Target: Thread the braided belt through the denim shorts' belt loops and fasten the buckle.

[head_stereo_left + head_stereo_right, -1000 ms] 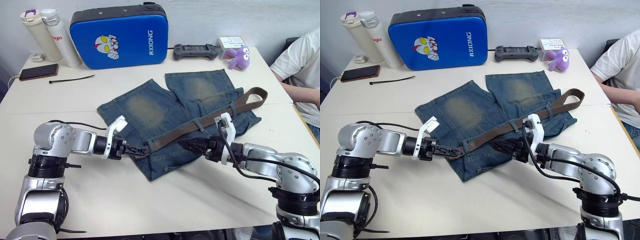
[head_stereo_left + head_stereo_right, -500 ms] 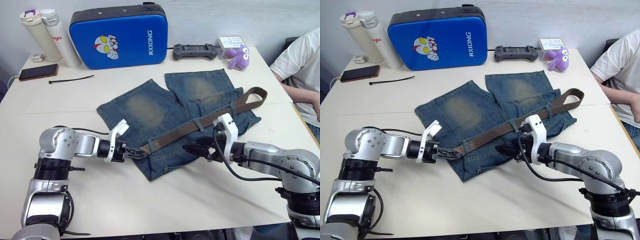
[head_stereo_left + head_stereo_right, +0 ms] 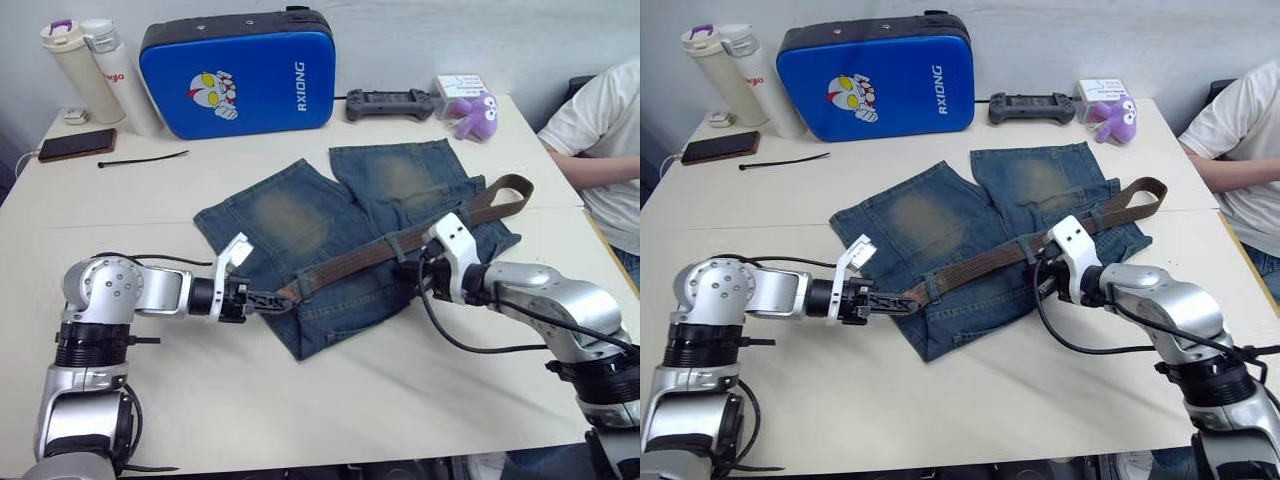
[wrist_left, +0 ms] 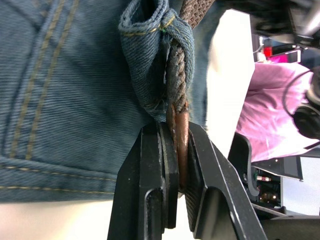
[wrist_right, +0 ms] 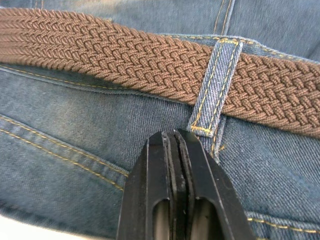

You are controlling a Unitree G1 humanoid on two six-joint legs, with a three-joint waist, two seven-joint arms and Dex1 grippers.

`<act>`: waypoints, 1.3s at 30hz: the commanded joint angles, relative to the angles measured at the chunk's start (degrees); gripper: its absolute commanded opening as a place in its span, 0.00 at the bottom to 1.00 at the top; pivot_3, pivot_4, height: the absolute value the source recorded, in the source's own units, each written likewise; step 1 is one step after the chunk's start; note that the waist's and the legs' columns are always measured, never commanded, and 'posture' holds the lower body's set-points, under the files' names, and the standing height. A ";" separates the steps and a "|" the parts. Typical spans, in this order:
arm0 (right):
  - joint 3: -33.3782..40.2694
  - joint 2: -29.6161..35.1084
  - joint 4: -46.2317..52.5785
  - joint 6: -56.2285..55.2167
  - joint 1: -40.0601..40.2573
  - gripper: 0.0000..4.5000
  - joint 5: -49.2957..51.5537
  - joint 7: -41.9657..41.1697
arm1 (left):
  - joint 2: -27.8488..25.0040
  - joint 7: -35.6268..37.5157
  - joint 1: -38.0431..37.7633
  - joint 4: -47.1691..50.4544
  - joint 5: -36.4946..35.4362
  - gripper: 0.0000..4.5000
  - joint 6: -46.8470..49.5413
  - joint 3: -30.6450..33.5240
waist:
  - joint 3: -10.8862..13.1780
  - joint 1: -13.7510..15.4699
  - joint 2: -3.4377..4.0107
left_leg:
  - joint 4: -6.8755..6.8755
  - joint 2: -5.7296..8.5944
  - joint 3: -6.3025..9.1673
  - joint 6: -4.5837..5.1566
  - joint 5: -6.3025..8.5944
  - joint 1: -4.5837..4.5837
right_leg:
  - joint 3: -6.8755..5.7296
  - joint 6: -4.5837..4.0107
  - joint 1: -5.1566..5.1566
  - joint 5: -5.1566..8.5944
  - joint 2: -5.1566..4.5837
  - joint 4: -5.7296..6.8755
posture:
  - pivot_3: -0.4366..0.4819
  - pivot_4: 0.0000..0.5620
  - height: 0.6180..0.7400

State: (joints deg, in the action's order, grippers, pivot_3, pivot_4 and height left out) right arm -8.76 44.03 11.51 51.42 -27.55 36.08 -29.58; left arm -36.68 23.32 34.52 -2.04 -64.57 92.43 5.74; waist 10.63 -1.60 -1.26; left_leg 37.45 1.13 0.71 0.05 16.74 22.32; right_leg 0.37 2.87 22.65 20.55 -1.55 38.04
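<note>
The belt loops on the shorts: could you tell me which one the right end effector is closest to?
The belt loop mid-waistband, crossing over the braided belt, directly ahead of the right end effector; the other loop sits at the left end effector.

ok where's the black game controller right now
The black game controller lies at the far edge of the table in the head views, toward the right, between the blue case and the purple plush toy.

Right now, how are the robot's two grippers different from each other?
The left gripper is shut on the braided belt's leather tip, just past a belt loop; the right gripper is shut with nothing between its fingers. The left gripper sits at the edge of the denim shorts; the right gripper points at a belt loop in the middle of the waistband. Both have black fingers, and both are low over the shorts.
</note>
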 commanded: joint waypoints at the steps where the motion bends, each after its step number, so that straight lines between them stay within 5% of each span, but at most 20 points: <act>1: -4.12 0.20 -6.24 0.74 0.75 0.02 -6.83 -0.37 | -5.58 0.16 -2.15 3.34 -5.10 0.00 0.07 1.99 | -0.01 0.01 -0.02 | 0.00 0.00 0.00 0.00 0.00 -0.02 | 0.00 0.00 -0.02 0.00 0.00 0.00 | 0.48 0.27 1.00; 10: -4.85 -2.18 -7.95 2.65 0.83 0.02 -9.51 -3.01 | -24.06 1.83 -20.20 6.26 -11.99 0.00 0.07 12.58 | -0.64 -0.06 -0.97 | -0.11 0.01 0.14 0.25 0.15 -0.39 | -0.04 -0.05 -0.33 -0.01 -0.09 -0.05 | 0.48 0.27 1.00; 18: -5.02 -3.53 -7.78 3.99 0.06 0.02 -10.59 -5.63 | -33.53 8.78 -40.73 3.19 -6.13 0.00 0.07 28.59 | -0.58 -0.13 -0.86 | -0.51 0.00 0.14 0.34 0.38 -1.15 | -0.10 -0.32 -1.02 0.10 -0.18 -0.38 | 0.48 0.27 1.00; 23: -5.40 -5.17 -8.96 4.08 -1.53 0.02 -11.29 -7.26 | -36.07 14.78 -51.81 -5.78 5.46 0.00 -5.84 36.82 | -0.45 -0.27 -0.65 | -0.59 -0.06 0.15 0.30 0.47 -1.22 | -0.13 -0.42 -1.02 0.15 -0.15 -0.43 | 0.48 0.27 1.00; 37: -3.59 -6.08 -6.30 5.66 -1.69 0.02 -11.42 -9.84 | -32.58 18.25 -45.34 -7.11 15.85 0.00 -11.89 32.26 | -0.54 -0.36 -0.80 | -1.31 -0.07 0.10 0.13 0.42 -1.32 | -0.12 -0.50 -0.93 0.20 -0.19 -0.66 | 0.48 0.27 1.00; 39: -2.98 -5.22 -5.27 6.22 -2.17 0.00 -10.78 -10.99 | -31.71 18.86 -42.52 -6.16 14.72 0.22 -10.52 32.55 | -0.54 -0.23 -0.80 | -1.31 -0.08 0.11 0.12 0.41 -1.30 | -0.14 -0.50 -0.92 0.20 -0.19 -0.65 | 0.48 0.27 1.00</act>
State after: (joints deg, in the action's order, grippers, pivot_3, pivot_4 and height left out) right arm -10.12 38.23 6.84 55.01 -30.97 25.72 -39.66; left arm -68.35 41.44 -9.16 -9.61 -49.15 81.16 37.51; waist 10.09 -1.83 -2.05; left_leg 36.14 1.05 0.82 0.17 17.15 21.05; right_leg 0.22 2.36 21.73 20.75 -1.74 37.39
